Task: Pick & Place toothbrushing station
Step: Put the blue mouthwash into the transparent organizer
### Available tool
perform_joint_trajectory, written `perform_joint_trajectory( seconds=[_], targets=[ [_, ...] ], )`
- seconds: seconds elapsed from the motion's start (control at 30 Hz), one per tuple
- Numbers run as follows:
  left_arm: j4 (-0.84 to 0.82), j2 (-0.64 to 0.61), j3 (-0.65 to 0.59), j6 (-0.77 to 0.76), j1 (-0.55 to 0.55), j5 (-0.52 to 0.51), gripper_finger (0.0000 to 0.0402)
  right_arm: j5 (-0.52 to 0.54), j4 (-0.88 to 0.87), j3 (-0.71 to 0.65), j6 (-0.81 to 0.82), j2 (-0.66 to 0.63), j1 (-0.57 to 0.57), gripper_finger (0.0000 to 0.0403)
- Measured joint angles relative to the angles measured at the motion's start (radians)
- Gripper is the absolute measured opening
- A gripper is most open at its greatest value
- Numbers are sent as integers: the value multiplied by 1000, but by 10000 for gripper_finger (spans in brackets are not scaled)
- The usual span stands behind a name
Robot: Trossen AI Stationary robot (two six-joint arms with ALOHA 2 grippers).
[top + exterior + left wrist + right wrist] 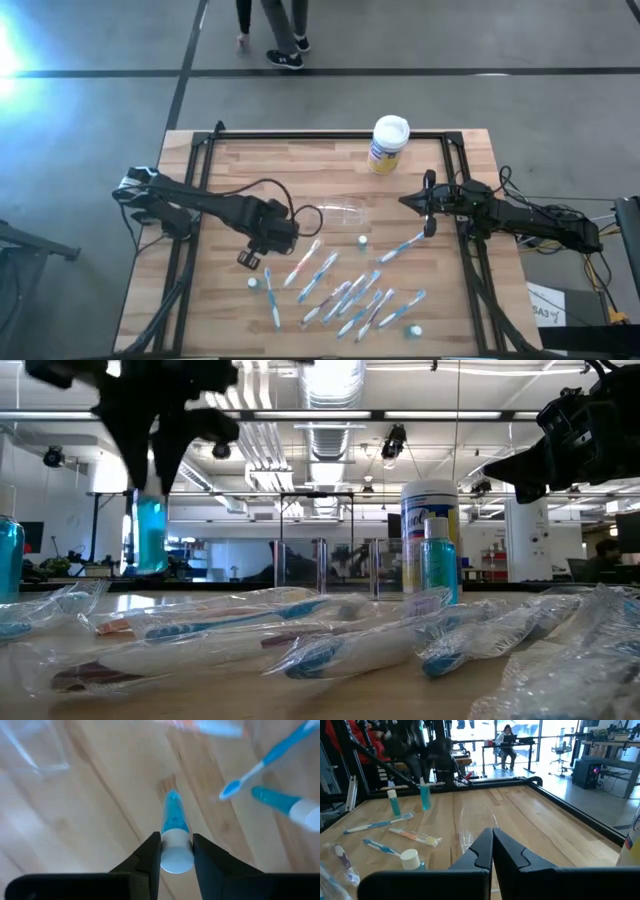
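Table (240, 160) w/ clear holder (345, 212) near its centre, toothbrushes (350, 295) scattered toward the front edge. Left gripper (176, 851) is clamped on a white-capped tube (175, 837), lifted left of the holder; right gripper (492, 842), fingers pressed together & empty, waits by the right edge. To do it well: keep the tube upright, centre over the holder's mouth, lower before letting go

Overhead looks down at a slant; low view level, close; wrists forward (all share table (250, 160)).
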Motion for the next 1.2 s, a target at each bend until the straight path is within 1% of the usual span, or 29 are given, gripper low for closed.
perform_joint_trajectory(
  seconds=[0.27, 0.37, 0.47, 0.53, 0.6, 0.8, 0.93, 1.07, 1.2],
  targets=[
    [-36, 6, 235, -22, 44, -34, 86, 0, 0, 0, 0, 0, 0, 8],
    [-39, 18, 317, -4, 64, -35, 65, 1, 0, 0, 0, 0, 0, 8],
    [-67, 36, 384, 14, 82, -56, 40, 1, 0, 0, -2, 0, 0, 8],
    [-82, 47, 414, 31, 95, -62, 15, 1, 0, 0, -13, 0, 0, 8],
    [-80, 58, 430, 40, 107, -69, 4, 1, 0, 0, -15, 0, 0, 8],
    [-113, 93, 408, 15, 140, -70, 4, 1, -1, 0, -15, 5, 0, 8],
    [-80, 96, 365, -24, 139, -66, 5, 0, -3, 0, -15, 6, 0, 8],
    [8, 84, 292, -139, 139, -39, 29, 0, -4, 0, -15, 6, 0, 8],
    [104, 75, 168, -307, 139, -37, 60, 0, -6, 0, -10, 6, 0, 8]
  ],
)
